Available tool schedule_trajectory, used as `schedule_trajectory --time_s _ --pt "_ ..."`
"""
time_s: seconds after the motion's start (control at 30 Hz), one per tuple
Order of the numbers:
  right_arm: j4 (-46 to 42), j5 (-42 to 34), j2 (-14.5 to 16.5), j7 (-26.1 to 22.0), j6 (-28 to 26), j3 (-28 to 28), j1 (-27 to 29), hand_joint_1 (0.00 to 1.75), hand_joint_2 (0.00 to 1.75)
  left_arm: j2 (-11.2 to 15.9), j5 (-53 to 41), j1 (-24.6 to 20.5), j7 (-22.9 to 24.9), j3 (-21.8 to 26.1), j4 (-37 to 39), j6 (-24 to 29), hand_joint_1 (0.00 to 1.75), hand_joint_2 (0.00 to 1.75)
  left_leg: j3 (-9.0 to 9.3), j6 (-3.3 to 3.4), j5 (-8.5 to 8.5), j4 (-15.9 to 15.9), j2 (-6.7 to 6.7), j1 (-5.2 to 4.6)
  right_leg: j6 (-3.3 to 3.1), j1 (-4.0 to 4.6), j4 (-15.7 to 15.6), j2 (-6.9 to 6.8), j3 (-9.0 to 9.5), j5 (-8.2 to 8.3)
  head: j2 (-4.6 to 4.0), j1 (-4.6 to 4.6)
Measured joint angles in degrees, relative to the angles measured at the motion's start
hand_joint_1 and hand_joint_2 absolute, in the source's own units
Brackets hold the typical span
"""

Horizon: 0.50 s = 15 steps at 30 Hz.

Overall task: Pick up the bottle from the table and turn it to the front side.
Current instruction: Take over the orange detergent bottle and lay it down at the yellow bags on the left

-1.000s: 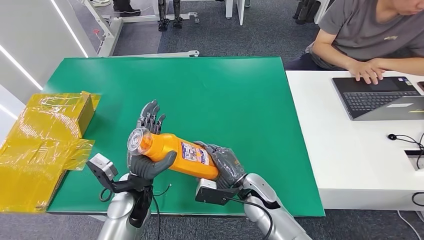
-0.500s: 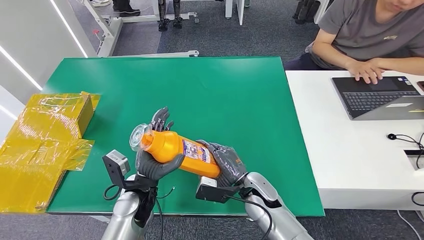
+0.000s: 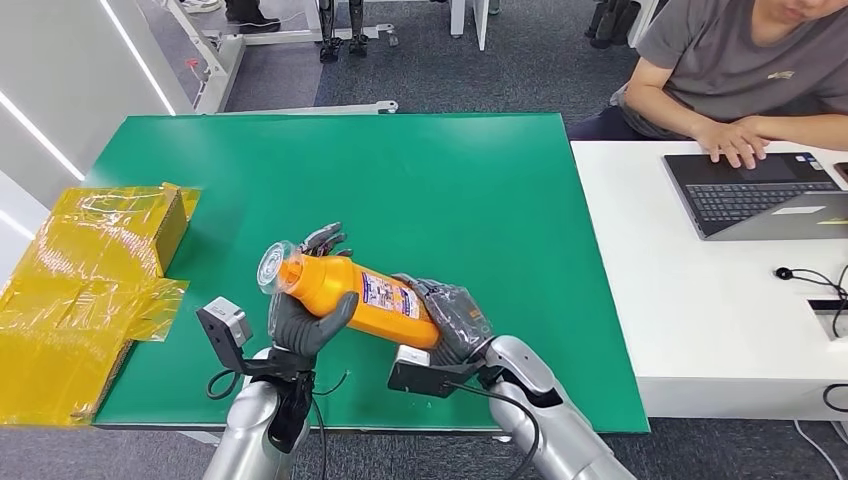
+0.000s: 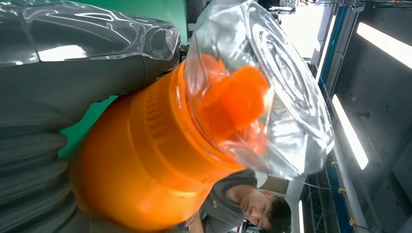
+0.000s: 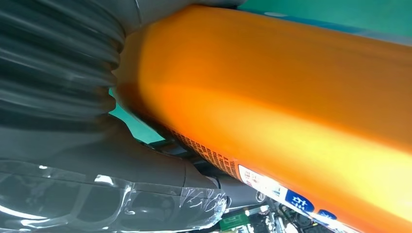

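The right hand holds the orange bottle (image 3: 352, 297) lying tilted above the green table (image 3: 480, 190): the left hand (image 3: 303, 322) is closing around its capped neck, the right hand (image 3: 452, 318) wraps its base.

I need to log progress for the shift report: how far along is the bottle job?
Pickup looks done: the orange bottle is off the green table. In hand: the left hand is closing around its neck end, the right hand grips its base. Left: its label faces partly up, so whether the turn is finished is unclear.
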Motion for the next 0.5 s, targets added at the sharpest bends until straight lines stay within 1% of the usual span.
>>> schedule_trajectory --time_s 0.3,0.37,0.43,0.5 --pt "1.19 0.63 0.49 -0.36 -0.18 0.07 -0.56 1.75 1.75 -0.21 0.92 -0.01 -0.61 0.21 0.0 0.51 1.75 1.75 0.0 0.0 0.0 0.0 0.0 0.0 0.0 0.0 0.0 0.0 0.0 0.0 0.0 0.0" --pt "1.26 0.79 0.52 -0.31 -0.32 0.07 -0.56 1.66 1.75 -0.31 0.93 -0.01 -0.7 0.21 0.0 0.51 1.75 1.75 0.0 0.0 0.0 0.0 -0.01 0.0 0.0 0.0 0.0 0.0 0.0 0.0 0.0 -0.01" --pt "1.27 1.12 0.56 -0.12 -0.8 0.08 -0.53 0.79 1.75 -0.41 0.97 -0.01 -0.76 0.21 0.0 0.51 1.75 1.75 0.0 0.0 0.0 0.0 -0.01 0.0 0.0 0.0 0.0 0.0 0.0 0.0 0.0 -0.01" --pt "1.26 1.67 0.64 0.17 -1.66 0.17 -0.46 0.0 1.75 -0.49 1.04 -0.1 -0.82 0.21 0.0 0.58 1.75 1.75 0.0 0.0 0.0 0.0 0.0 0.0 0.0 0.0 0.0 0.0 0.0 0.0 0.0 -0.01"
